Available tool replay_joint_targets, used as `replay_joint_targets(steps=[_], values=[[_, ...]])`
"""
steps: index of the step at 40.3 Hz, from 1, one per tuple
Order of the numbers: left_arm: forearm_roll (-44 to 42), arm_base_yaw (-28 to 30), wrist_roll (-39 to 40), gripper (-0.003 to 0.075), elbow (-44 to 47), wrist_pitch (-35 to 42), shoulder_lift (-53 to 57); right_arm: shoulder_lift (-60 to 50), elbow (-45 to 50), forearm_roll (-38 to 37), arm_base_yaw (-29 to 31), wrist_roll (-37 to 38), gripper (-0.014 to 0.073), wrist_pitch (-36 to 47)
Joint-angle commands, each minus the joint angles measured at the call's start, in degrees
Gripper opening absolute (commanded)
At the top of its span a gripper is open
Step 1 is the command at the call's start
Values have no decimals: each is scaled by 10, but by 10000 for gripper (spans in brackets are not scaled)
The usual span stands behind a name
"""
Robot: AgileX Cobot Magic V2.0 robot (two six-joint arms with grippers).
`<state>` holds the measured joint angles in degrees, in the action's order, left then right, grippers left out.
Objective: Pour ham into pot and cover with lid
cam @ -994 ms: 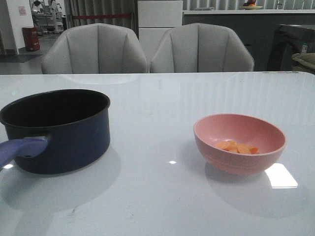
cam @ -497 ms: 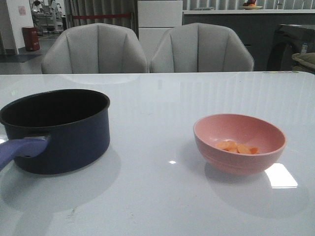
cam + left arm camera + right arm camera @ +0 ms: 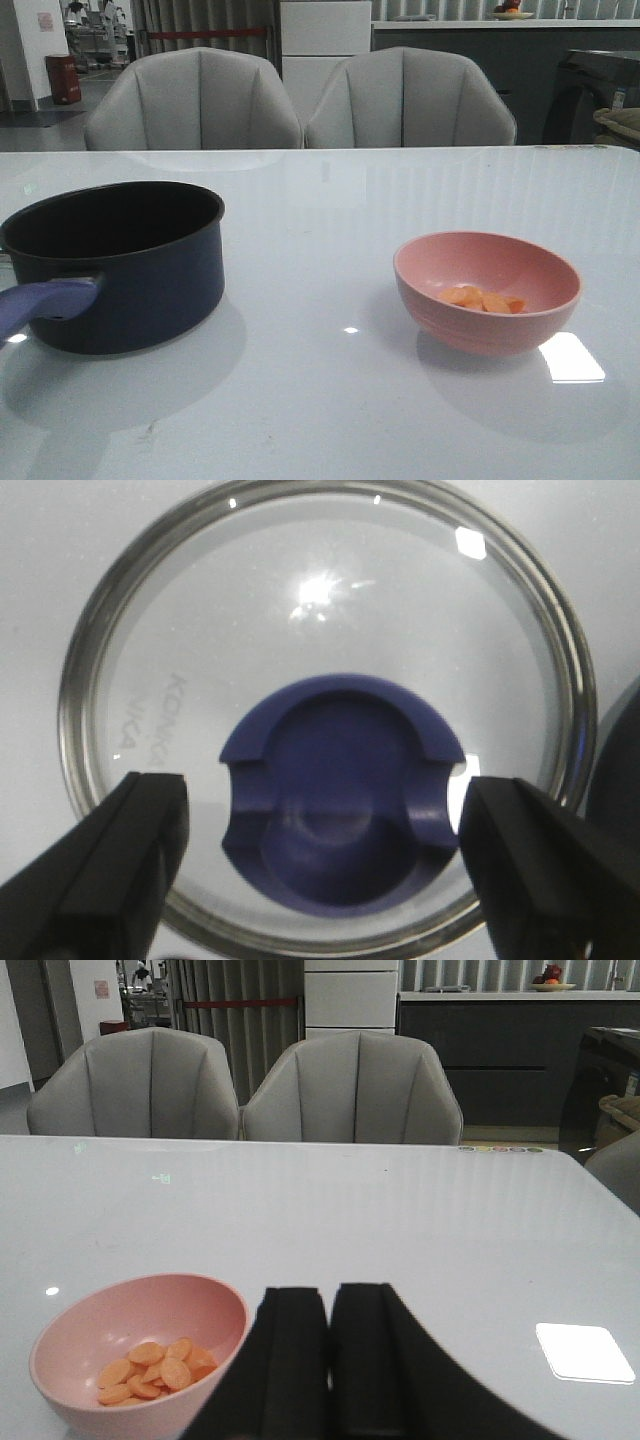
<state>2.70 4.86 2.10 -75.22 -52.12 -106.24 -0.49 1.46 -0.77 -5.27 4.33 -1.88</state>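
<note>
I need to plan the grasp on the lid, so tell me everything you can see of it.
The lid shows only in the left wrist view. It is round, clear glass with a metal rim and a flared blue knob at its centre, with faint lettering on the glass. It lies flat, knob up, on the white table. The left gripper hovers above it, jaws open wide on either side of the knob, not touching it.

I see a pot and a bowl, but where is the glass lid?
The round clear glass lid with the blue knob shows only in the left wrist view, lying flat on the white table directly under the open left hand.
</note>
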Motion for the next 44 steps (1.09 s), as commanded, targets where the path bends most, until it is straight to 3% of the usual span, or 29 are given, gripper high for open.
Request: replay_joint_targets(steps=[1,11,22,34,44], values=[[-5,-4,1,563,-21,-14,54,-12,6,0,3,-3,150,47],[-10,-4,-2,505,-7,12,187,-12,6,0,3,-3,150,47],[-24,-7,-3,409,155,225,377,-12,6,0,3,-3,150,47],[-27,-139,-3,352,366,461,578,-12,6,0,3,-3,150,47],[-27,-204,-3,337,452,495,694,-12,6,0,3,-3,150,47]])
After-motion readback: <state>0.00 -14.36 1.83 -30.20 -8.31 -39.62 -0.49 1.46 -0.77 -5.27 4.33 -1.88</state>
